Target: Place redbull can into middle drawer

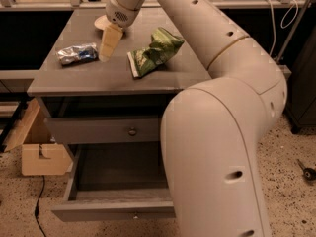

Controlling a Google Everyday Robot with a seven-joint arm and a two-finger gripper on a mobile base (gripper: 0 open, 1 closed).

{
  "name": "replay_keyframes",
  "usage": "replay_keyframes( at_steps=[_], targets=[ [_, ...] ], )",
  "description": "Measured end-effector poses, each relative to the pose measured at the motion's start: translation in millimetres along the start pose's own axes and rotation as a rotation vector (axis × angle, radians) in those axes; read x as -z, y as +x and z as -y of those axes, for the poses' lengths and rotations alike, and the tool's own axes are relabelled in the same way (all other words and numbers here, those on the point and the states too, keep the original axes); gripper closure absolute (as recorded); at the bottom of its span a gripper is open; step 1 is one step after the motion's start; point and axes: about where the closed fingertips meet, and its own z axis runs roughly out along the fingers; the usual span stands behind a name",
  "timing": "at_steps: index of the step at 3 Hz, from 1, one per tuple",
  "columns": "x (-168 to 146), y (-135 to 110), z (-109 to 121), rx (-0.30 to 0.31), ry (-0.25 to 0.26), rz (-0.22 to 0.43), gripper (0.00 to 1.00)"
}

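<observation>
While our gripper hangs tip-down over the cabinet top, we cannot tell whether it is open or closed. We see the can lying on its side just beside the gripper, not touching it, and the green snack bag near its opposite side. Well below the gripper, the middle drawer stands pulled open.
</observation>
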Motion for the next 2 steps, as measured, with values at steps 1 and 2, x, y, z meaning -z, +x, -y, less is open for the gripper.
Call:
replay_keyframes(
  at_steps=[1,2],
  targets=[
    [-30.2,-2.5,8.2,-0.051,0.006,-0.015,0.00],
    [-58.3,-5.0,9.0,-0.072,-0.018,-0.031,0.00]
  ],
)
